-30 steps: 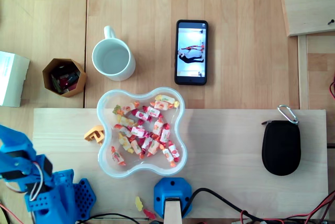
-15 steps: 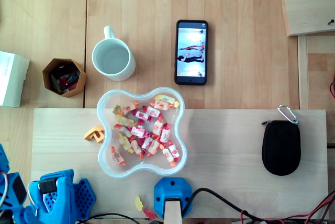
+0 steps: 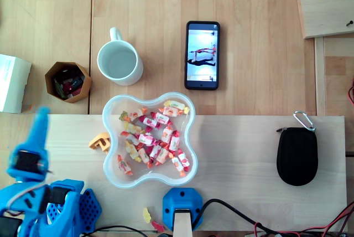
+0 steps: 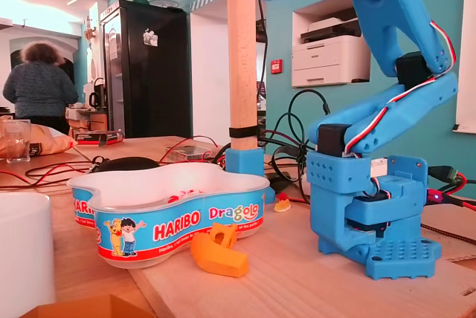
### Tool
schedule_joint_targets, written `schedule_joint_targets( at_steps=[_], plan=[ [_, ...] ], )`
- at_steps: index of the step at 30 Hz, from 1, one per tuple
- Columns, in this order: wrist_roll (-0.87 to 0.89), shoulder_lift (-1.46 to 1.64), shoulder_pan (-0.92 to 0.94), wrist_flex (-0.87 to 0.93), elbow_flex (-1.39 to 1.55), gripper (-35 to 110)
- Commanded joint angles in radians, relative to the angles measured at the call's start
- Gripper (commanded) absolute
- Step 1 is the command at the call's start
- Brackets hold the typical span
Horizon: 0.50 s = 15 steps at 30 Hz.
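Overhead view puts your gripper at the 10 o'clock corner of the board, its opening impossible to tell from above; the orange piece lies at its 3 o'clock, just beside the candy tub, probably within reach

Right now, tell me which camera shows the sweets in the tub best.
The overhead view: it looks straight down into the tub, so the wrapped sweets show plainly. The fixed view shows the tub's printed side wall; its rim hides nearly all sweets.
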Motion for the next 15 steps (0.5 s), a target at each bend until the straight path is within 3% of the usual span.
schedule_joint_targets(
  at_steps=[1, 8, 15],
  plan=[
    [0.351, 0.009, 0.095, 0.035, 0.044, 19],
    [0.822, 0.011, 0.249, 0.054, 0.337, 19],
    [0.991, 0.012, 0.265, 0.052, 0.472, 19]
  ],
)
